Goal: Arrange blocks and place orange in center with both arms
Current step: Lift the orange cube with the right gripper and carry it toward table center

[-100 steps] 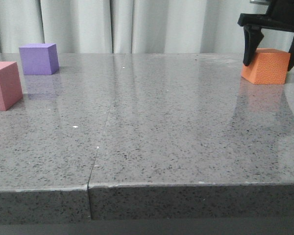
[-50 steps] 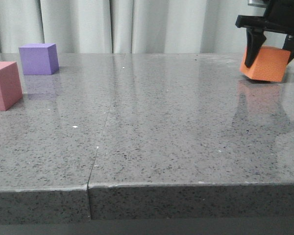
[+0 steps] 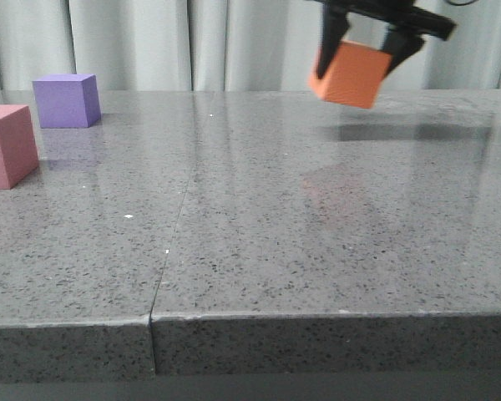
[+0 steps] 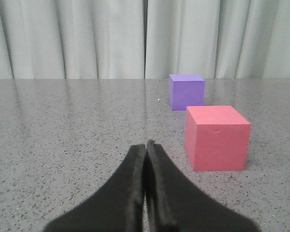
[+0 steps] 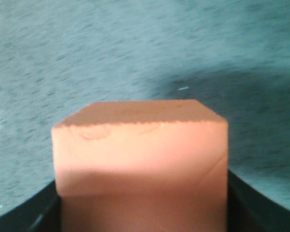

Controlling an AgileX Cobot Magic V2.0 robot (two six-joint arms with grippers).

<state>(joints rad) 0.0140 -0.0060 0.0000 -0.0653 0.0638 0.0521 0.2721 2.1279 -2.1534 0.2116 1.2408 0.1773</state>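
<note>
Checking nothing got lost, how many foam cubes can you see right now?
3. The orange cube is held in the air by the right gripper; the purple cube sits far left on the table, and the pink cube nearer, at the left edge.
</note>
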